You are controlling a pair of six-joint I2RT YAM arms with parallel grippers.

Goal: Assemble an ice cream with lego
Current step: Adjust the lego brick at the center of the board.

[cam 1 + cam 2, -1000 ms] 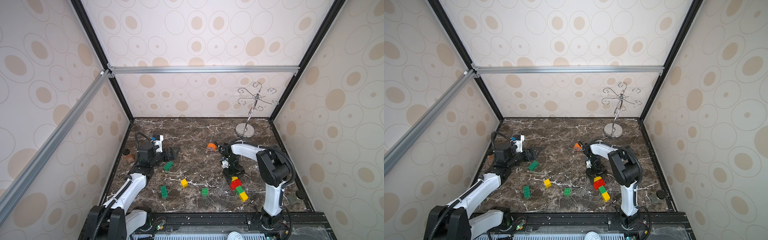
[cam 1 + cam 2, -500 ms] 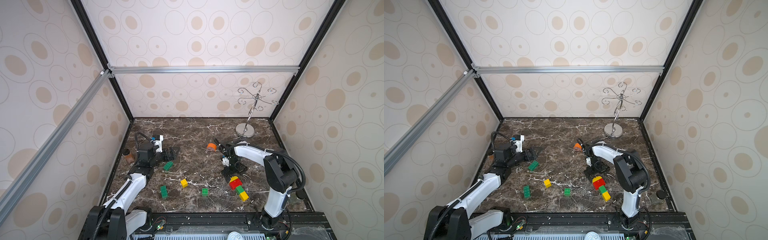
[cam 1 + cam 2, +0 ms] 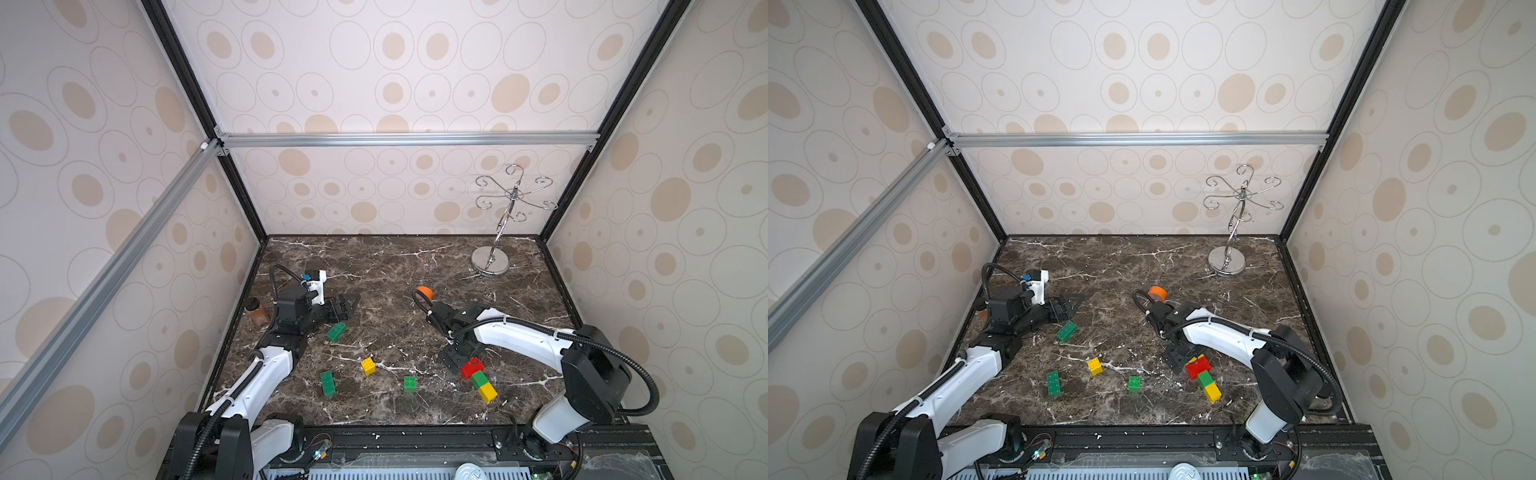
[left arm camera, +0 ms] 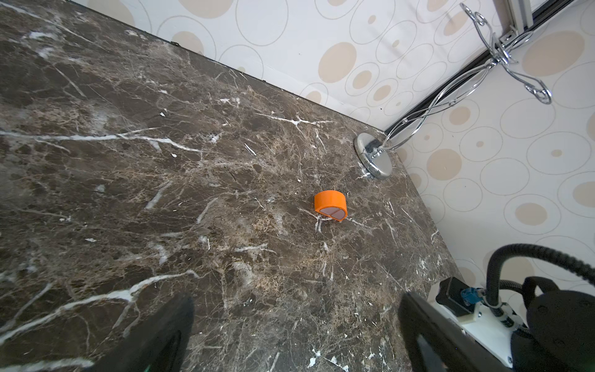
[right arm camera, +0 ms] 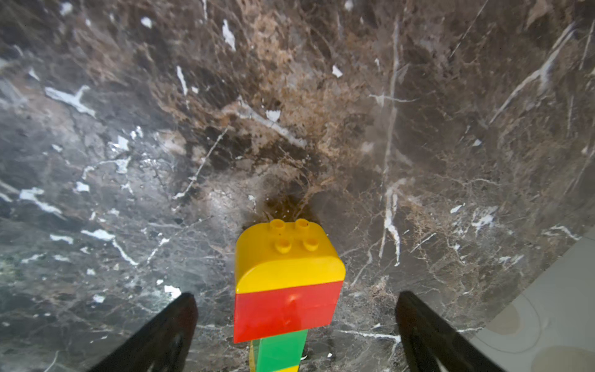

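- Your right gripper (image 5: 296, 295) stands spread, its 2 fingers clear of the lego stack (image 5: 286, 257) lying on the counter (image 5: 289, 128).
- Your left gripper (image 4: 296, 298) stands spread above the counter.

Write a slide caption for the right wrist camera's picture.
Open right gripper flanks the lego stack, yellow dome foremost, on the marble table.

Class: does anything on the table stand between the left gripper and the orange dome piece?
Nothing visible does. In the left wrist view only bare marble table lies between the open left gripper and the orange dome piece; the right arm sits off to the side of that line.
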